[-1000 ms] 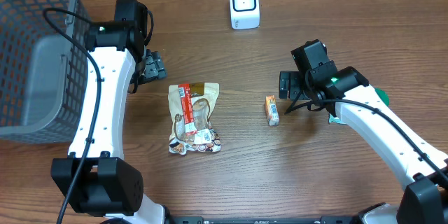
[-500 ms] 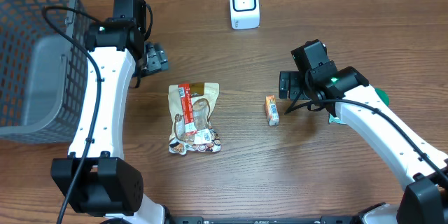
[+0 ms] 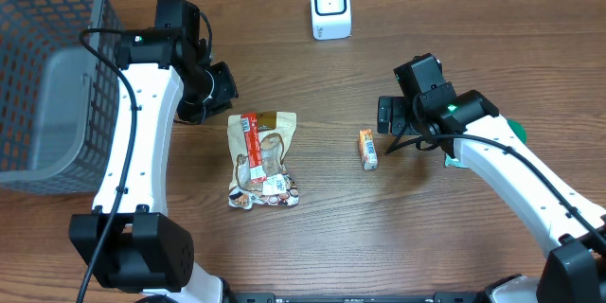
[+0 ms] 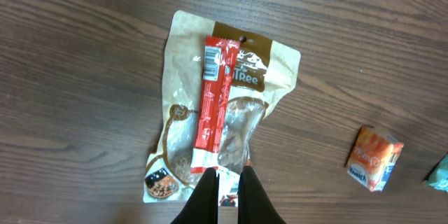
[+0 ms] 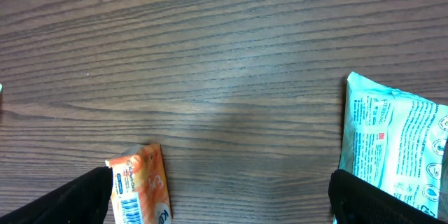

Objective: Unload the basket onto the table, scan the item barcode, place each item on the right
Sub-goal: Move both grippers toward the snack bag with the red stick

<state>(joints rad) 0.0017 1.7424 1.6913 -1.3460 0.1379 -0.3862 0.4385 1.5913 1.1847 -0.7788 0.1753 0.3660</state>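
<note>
The brown snack pouch [image 3: 262, 158] is laid flat, with a red strip [image 4: 213, 101] lying along it and a barcode [image 4: 211, 61] shown at the strip's top end. The left gripper [image 4: 227, 176] is seen near the pouch's top left corner, its fingers pressed together on nothing. The right gripper [image 5: 220, 182] is spread wide well to the pouch's right, a small orange box [image 3: 367, 149] lying between them, and the white scanner [image 3: 330, 6] is set beyond the pouch's top right.

tan-and-brown pouch [image 4: 269, 70] with red strip [image 4: 215, 94], orange box [image 4: 374, 158], teal packet [image 5: 395, 147], brown wood-grain table [image 5: 210, 56].
</note>
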